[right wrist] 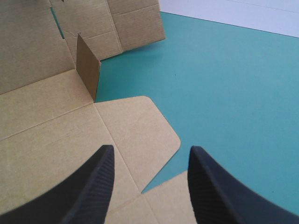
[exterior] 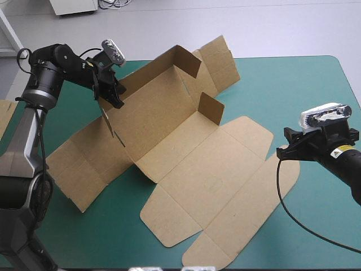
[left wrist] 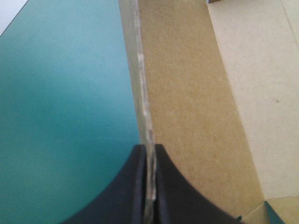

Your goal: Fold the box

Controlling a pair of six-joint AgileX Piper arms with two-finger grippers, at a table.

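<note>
Box [exterior: 192,169]: a cut sheet of brown board, lying on the table [exterior: 316,101] across the middle and left of its teal-green cover, only partly raised. Toward the table's far left corner one long wall stands tilted up, and two short end flaps [exterior: 211,107] stand upright where they meet the base. The rest lies flat on the table: a broad panel with rounded tabs reaching toward the near right, and side flaps spread toward the left edge. Left gripper [exterior: 114,99], above the table's far left part, has its black fingers pressed all but together on the upper edge of the raised wall. In the left wrist view the thin board edge of the box [left wrist: 187,93] runs straight into the left gripper [left wrist: 149,154], with bare table [left wrist: 56,116] to one side. Right gripper [exterior: 287,148] hangs above the table's right side, clear of the box. In the right wrist view the right gripper [right wrist: 152,151] has its fingers partly open over a rounded tab of the box [right wrist: 46,140] and bare table [right wrist: 233,93]. More board [exterior: 4,118] shows at the table's left edge.
</note>
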